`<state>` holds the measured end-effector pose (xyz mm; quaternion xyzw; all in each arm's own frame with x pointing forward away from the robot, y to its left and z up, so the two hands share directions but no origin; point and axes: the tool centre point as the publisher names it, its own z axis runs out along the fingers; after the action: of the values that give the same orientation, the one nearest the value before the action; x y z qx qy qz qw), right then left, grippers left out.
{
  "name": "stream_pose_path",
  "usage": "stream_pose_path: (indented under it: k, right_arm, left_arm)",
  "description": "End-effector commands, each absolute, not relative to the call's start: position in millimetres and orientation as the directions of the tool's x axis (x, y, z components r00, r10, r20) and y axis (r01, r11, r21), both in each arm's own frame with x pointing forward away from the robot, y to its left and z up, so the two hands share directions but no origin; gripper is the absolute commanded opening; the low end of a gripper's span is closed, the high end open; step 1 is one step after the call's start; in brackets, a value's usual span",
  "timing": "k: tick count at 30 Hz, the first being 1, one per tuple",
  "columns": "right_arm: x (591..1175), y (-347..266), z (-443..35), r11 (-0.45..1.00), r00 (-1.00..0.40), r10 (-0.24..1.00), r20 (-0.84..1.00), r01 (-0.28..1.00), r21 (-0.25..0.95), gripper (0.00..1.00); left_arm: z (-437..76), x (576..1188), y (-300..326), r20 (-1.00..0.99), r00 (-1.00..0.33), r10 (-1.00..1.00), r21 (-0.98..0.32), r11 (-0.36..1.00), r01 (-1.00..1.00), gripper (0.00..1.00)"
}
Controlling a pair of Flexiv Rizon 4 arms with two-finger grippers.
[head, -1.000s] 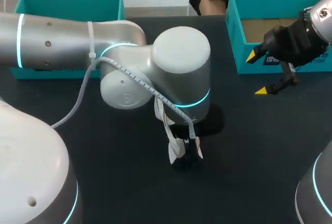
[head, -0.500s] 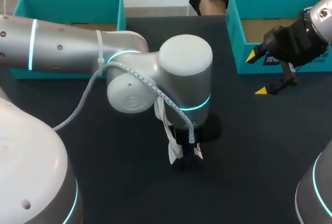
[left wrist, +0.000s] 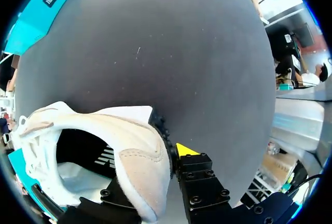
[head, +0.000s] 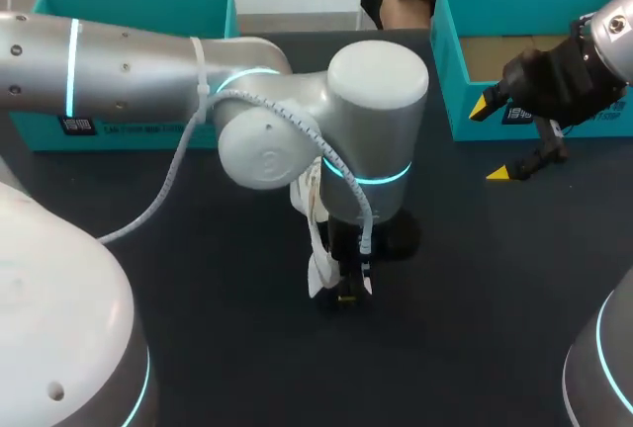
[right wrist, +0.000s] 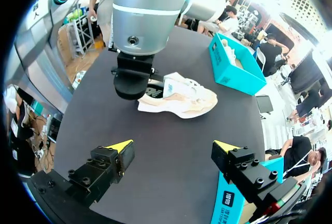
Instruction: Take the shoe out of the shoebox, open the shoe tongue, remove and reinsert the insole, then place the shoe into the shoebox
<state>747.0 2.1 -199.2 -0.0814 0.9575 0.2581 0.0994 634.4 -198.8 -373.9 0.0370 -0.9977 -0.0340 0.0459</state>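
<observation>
Head and wrist views, shoe out on the tabletop (head: 475, 279). The shoe (right wrist: 181, 99) is lying near the centre, a little toward 6 o'clock, with its toe pointing to the shoebox at 10 o'clock (head: 129, 7). I am holding my left claw (left wrist: 155, 164) closed on the heel wall, one finger outside and the other down inside the collar. My right claw (head: 490, 140) is hanging wide open at 2 o'clock, just beside the second shoebox (head: 465, 101) and touching nothing. I am judging the shoe to be light, with a soft upper that gives under pressure and a firmer heel, so the heel collar is serving as the steady hold. The tongue is looking thin and floppy and is calling for a pinch at its free edge. I am expecting the insole to bend easily and to lift best from its heel end
</observation>
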Motion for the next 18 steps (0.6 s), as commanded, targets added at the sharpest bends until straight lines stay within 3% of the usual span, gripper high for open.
stream_pose_path:
  k: [1, 12, 18]
  right_arm:
    - [747.5, 2.9, -200.1, 0.855, -0.967, -0.105, -0.232, -0.207, 0.476, 1.00]
    - [747.5, 2.9, -200.1, 0.855, -0.967, -0.105, -0.232, -0.207, 0.476, 1.00]
    - [747.5, 2.9, -200.1, 0.855, -0.967, -0.105, -0.232, -0.207, 0.476, 1.00]
  left_arm:
    - [-318.2, 637.2, -179.1, 0.071, -0.995, -0.074, 0.075, 0.995, -0.068, 0.00]
    - [-221.5, 659.9, -147.5, 0.065, -0.993, -0.096, 0.054, 0.994, -0.092, 0.00]
    - [-209.1, 661.9, -147.3, 0.062, -0.994, -0.092, 0.039, 0.995, -0.090, 0.00]
